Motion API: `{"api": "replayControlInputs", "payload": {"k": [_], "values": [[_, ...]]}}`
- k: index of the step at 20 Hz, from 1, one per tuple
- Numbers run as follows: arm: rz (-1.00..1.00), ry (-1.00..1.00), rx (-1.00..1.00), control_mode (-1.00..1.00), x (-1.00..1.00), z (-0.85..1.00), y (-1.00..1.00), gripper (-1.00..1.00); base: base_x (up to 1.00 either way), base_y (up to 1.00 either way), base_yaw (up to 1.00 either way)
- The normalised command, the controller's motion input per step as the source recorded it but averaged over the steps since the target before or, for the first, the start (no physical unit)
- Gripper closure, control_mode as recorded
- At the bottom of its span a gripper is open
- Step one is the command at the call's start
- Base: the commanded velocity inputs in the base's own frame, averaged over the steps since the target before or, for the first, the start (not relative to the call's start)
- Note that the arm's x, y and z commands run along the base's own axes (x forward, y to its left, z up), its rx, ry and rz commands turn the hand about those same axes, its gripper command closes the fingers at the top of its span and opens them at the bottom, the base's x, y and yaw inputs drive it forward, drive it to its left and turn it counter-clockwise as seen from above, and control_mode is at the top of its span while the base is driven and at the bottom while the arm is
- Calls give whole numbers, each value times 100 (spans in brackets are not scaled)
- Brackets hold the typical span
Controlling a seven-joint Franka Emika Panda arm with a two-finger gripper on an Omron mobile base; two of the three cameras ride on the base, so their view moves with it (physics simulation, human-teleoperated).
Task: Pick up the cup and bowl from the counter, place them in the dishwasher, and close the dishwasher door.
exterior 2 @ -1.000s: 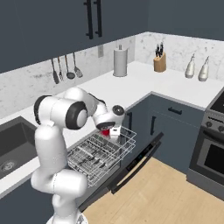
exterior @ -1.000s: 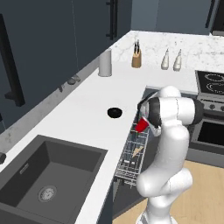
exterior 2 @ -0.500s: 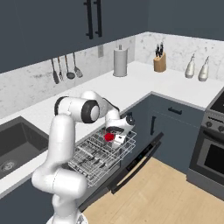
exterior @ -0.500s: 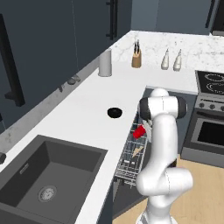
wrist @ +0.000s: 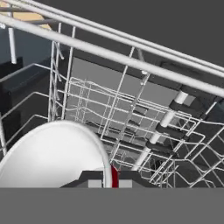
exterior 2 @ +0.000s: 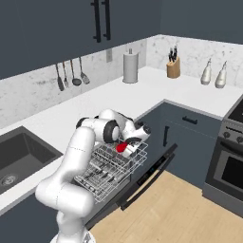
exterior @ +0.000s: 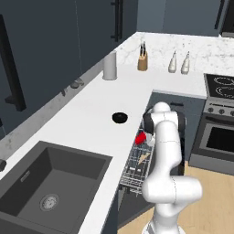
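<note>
The claw (exterior 2: 127, 148) is clamped on the red cup (exterior 2: 121, 147), gripping its rim so the cup hangs low over the far end of the pulled-out wire rack (exterior 2: 110, 170) of the dishwasher (exterior 2: 142, 182), presumably to set it down between the wires rather than drop it. The black bowl (exterior: 119, 117) sits alone near the counter's (exterior: 82, 119) front edge, about midway between the sink and the inner corner (within easy reach of the arm), and the door (exterior 2: 152, 172) lies folded down, open for loading.
</note>
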Motion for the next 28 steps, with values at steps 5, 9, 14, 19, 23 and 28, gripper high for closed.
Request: {"api": "replayControlInputs", "payload": {"k": [5, 9, 14, 19, 23, 28], "values": [[-11, 14, 10, -100, 31, -64, 10, 100, 0, 0, 0], [-12, 3, 6, -100, 9, -63, 13, 100, 0, 0, 0], [-12, 0, 1, -100, 0, -35, 20, -100, 0, 0, 0], [-15, 0, 0, -100, 0, -7, 1, -100, 0, 0, 0], [-16, -3, 0, -100, -10, 26, -10, -100, 0, 0, 0], [-13, -10, 0, -100, -52, 92, -13, -100, 0, 0, 0]]}}
